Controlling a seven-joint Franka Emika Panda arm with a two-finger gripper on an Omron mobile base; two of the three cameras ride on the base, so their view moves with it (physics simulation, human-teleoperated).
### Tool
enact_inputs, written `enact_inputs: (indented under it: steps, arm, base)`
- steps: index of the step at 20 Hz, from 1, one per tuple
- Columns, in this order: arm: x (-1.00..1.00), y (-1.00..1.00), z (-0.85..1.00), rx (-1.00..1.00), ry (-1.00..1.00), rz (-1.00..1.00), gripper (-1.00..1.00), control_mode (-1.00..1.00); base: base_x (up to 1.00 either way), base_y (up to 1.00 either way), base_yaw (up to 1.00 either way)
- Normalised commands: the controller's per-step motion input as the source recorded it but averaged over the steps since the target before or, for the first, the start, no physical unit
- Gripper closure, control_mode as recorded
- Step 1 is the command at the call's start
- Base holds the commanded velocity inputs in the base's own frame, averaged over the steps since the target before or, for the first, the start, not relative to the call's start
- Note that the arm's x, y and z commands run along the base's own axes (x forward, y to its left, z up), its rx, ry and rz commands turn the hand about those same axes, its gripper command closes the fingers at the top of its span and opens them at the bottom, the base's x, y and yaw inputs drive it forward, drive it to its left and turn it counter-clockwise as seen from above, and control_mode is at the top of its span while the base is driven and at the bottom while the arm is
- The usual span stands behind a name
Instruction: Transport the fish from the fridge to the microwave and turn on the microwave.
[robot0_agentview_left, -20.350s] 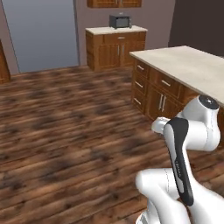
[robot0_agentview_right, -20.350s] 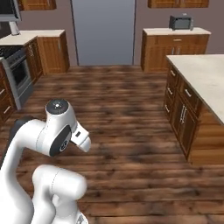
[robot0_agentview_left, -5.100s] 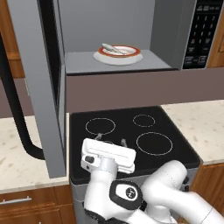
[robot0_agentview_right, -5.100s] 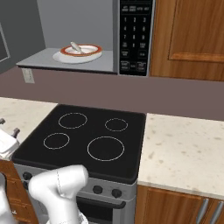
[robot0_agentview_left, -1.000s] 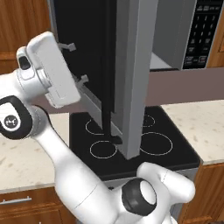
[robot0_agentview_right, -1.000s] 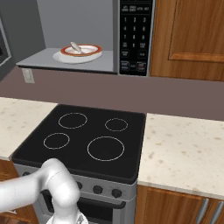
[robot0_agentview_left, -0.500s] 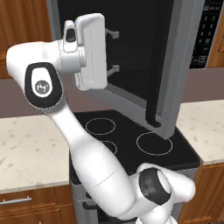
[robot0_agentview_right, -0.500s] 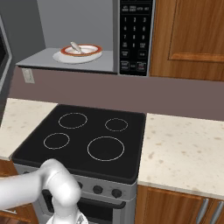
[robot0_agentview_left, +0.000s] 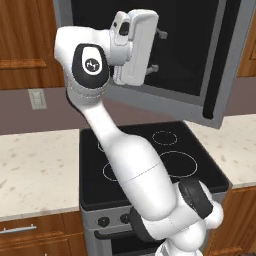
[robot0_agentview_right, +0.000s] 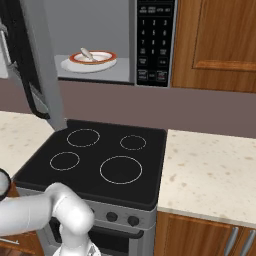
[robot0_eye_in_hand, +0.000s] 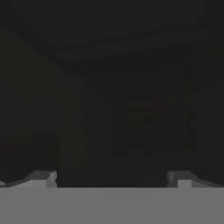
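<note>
The fish (robot0_agentview_right: 86, 53) lies on a white plate with a red rim (robot0_agentview_right: 107, 63), and the plate stands on the grey floor inside the microwave (robot0_agentview_right: 115, 37). The black keypad strip (robot0_agentview_right: 155, 42) is at the right side of the opening. The microwave door (robot0_agentview_left: 200, 60) is partly open and hangs out over the stove (robot0_agentview_right: 97, 160). In the right base view the door (robot0_agentview_right: 35, 65) stands edge-on at the left of the opening, with its dark handle toward the camera, and it does not cover the plate.

The tool (robot0_agentview_left: 156, 50) is raised high, at the level of the microwave, and its fingers (robot0_agentview_left: 161, 34) point at the dark window of the door, very near it or touching, I cannot tell which. The fingers are spread wide and nothing is between them. In the hand view the two tips (robot0_eye_in_hand: 43, 178) stand far apart before a dark surface.

Under the microwave is the black stove with four rings. A pale speckled countertop (robot0_agentview_right: 210, 175) runs on both sides of it. A wooden cabinet (robot0_agentview_right: 215, 40) is at the right of the microwave, and a wall socket (robot0_agentview_left: 35, 98) is on the wall at the left.
</note>
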Motion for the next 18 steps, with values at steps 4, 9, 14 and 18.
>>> enact_inputs:
  steps: [4,9,14,18]
  arm:
    - [0.75,-0.79,0.0,0.14,-0.27,0.04,-1.0,-1.0]
    - [0.69,-0.79,-0.06,0.13,-0.29,0.06,-1.0,-1.0]
    - [0.51,-0.39,-0.34,0.07,-0.34,0.14,-1.0,-1.0]
    - [0.49,-0.27,-0.37,0.05,-0.39,0.18,-1.0,-1.0]
  base:
    - [0.0,0.0,0.0]
    - [0.0,0.0,0.0]
    - [0.0,0.0,0.0]
    - [0.0,0.0,0.0]
